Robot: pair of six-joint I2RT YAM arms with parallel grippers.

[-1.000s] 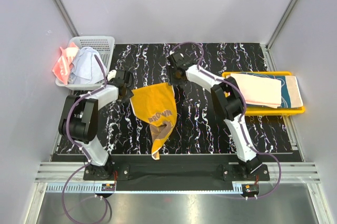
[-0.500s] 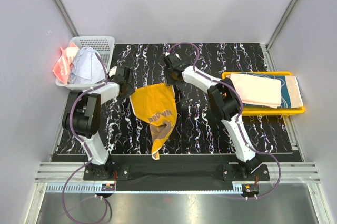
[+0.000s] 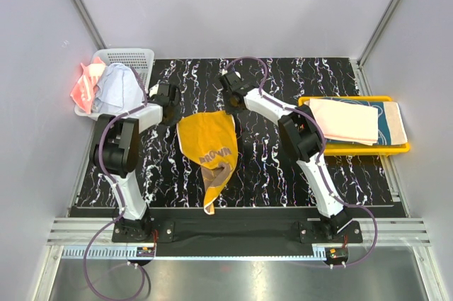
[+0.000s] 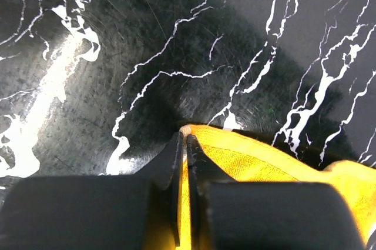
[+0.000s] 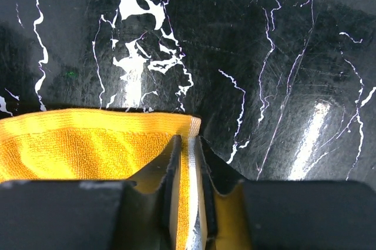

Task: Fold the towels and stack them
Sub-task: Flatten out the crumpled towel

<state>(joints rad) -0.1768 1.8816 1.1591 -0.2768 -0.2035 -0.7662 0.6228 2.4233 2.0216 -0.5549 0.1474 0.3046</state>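
1. Black white-veined marble table [image 3: 283,173], grey walls on three sides.
2. White mesh basket [image 3: 140,60] at the far left corner holds a coral pink towel [image 3: 83,85] draped over its left rim and a light blue-white towel [image 3: 117,90] heaped beside it.
3. Yellow plastic tray [image 3: 368,149] on the right carries a folded pale peach towel [image 3: 343,120] lying on a teal-and-cream patterned towel [image 3: 393,121].
4. Orange-yellow towel [image 3: 209,146] with brown lettering lies mid-table, its narrow end toward the arm bases.
5. Left gripper [image 4: 184,138] is pinched closed on the orange-yellow towel's far left corner.
6. Right gripper [image 5: 188,142] is clamped on its far right corner.
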